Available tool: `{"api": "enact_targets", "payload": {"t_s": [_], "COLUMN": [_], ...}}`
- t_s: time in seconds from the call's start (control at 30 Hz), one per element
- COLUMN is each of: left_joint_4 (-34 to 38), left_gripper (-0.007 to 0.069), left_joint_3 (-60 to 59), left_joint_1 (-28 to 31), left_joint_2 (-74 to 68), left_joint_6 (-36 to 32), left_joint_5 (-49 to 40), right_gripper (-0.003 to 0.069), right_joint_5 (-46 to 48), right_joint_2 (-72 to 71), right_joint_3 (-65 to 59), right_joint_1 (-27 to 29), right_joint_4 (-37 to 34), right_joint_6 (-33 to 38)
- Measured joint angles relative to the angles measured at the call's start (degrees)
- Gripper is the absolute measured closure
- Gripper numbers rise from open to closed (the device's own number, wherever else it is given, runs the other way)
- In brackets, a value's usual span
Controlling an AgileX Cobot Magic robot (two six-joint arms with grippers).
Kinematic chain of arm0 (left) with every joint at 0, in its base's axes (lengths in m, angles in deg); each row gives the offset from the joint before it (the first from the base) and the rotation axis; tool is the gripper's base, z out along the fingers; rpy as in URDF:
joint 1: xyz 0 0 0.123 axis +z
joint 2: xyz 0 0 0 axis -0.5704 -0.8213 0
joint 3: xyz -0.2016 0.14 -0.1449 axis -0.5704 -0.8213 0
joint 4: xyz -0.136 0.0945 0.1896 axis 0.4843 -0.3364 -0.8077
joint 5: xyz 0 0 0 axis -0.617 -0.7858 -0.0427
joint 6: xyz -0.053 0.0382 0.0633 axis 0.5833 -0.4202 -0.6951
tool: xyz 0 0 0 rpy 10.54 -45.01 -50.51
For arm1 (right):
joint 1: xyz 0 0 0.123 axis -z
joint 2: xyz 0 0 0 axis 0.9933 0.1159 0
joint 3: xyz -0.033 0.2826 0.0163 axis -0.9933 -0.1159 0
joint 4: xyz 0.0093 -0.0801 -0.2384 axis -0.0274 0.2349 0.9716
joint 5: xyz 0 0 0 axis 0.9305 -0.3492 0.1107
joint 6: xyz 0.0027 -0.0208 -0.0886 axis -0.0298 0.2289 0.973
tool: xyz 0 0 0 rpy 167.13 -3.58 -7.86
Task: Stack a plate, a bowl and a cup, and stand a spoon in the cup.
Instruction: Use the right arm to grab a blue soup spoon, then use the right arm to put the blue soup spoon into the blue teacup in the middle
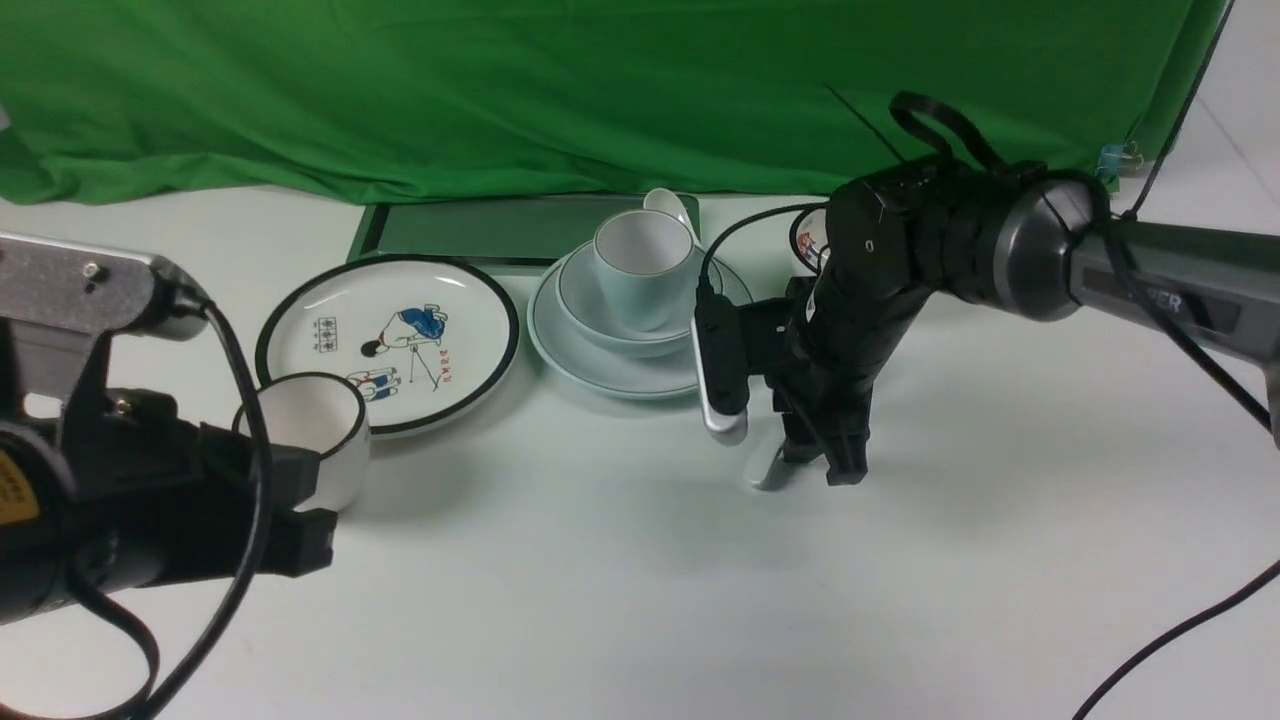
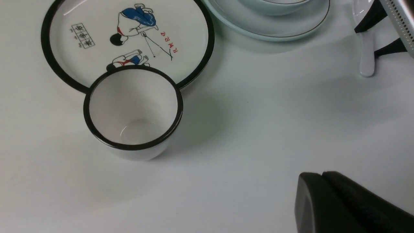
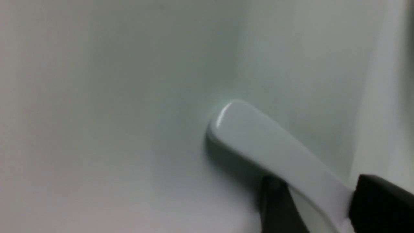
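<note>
The pale blue-green plate (image 1: 590, 372) sits at the table's middle back, with the bowl (image 1: 590, 310) on it and the cup (image 1: 645, 262) upright in the bowl. Just right of this stack, a white spoon (image 1: 770, 470) (image 2: 367, 56) (image 3: 258, 136) lies on the table. My right gripper (image 1: 812, 470) (image 3: 318, 207) points down over it, one black finger on each side of its handle and both closing on it. Well above the near left of the table hangs my left gripper (image 1: 325, 520) (image 2: 323, 176), shut and holding nothing.
A white black-rimmed cup (image 1: 320, 430) (image 2: 132, 110) stands in front of a cartoon plate (image 1: 390, 335) (image 2: 129, 35) on the left. Another white spoon-like piece (image 1: 672, 205) lies behind the stack, near a dark flat board (image 1: 470, 228). A black-rimmed dish (image 1: 808, 240) shows behind the right arm.
</note>
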Motion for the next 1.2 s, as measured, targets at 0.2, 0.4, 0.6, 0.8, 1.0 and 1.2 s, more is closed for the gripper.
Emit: {"api": "enact_targets", "payload": {"t_s": [0.2,0.4,0.6,0.8,1.0,1.2], "left_joint_4": [0.1,0.1,0.1,0.2,0.2,0.3], "left_gripper": [0.0661,0.0661,0.0661,0.0661,0.0661,0.0661], "left_joint_3": [0.0,0.0,0.0,0.0,0.0,0.0], "left_joint_1": [0.0,0.0,0.0,0.0,0.0,0.0], "left_joint_2": [0.0,0.0,0.0,0.0,0.0,0.0], "left_joint_6": [-0.4,-0.7,-0.7,-0.7,-0.7,-0.7], "left_joint_5": [0.0,0.0,0.2,0.8,0.8,0.8], "right_gripper": [0.0578,0.0576,0.0576,0.0576,0.0576,0.0576], "right_joint_5": [-0.1,3.4,0.7,-23.3,-35.0,-39.0], "right_joint_2": [0.0,-1.4,-7.3,-7.2,-3.3,2.2], "right_joint_3": [0.0,-0.1,-0.3,-0.3,1.4,6.9], "right_joint_1": [-0.2,-0.4,-0.5,-1.7,-3.5,-3.9], "right_joint_4": [-1.1,-8.0,-28.5,-62.5,-71.9,-72.9], "right_joint_6": [0.0,-1.7,-3.1,6.6,15.3,16.6]}}
